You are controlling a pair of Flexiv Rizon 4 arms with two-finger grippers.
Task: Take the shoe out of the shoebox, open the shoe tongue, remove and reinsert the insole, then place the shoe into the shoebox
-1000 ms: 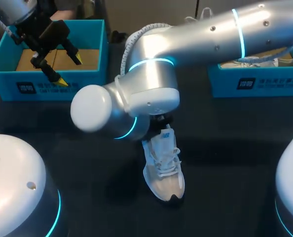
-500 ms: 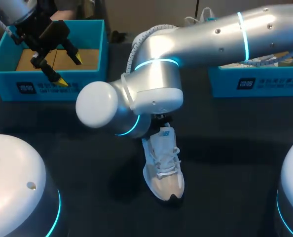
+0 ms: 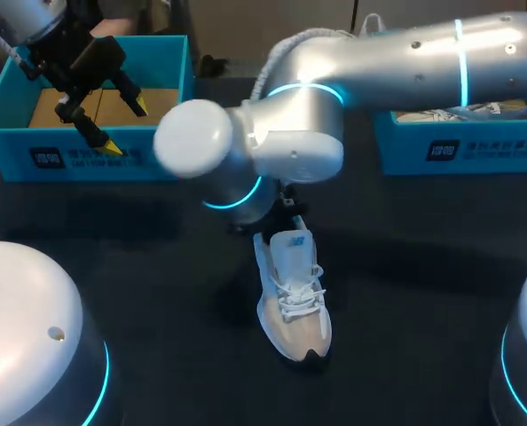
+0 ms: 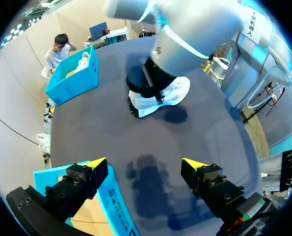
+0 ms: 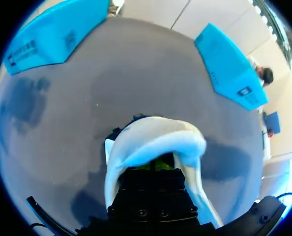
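- White shoe stands on its sole near the middle of the dark table, toe toward the near edge and heel toward the far edge, outside any box.
- Right arm reaches past the middle and comes down over the heel end. In its wrist view the right gripper sits inside the shoe's opening with the pale collar curving around it. I cannot tell whether it pinches the tongue, the insole or nothing.
- Left gripper hangs spread wide and empty above the left shoebox at the far left corner, well apart from the shoe. A second blue box at the far right edge has pale shoes in it.
- Likely trouble: nothing pins the shoe down, so an upward pull from inside could lift or tip the whole shoe rather than free the tongue or insole.
- A shallow pinch on soft fabric may slip, and the laces look laced up, which could hold the tongue back.
- The bulky wrist hides the heel from above, so a snag there would be hard to spot.
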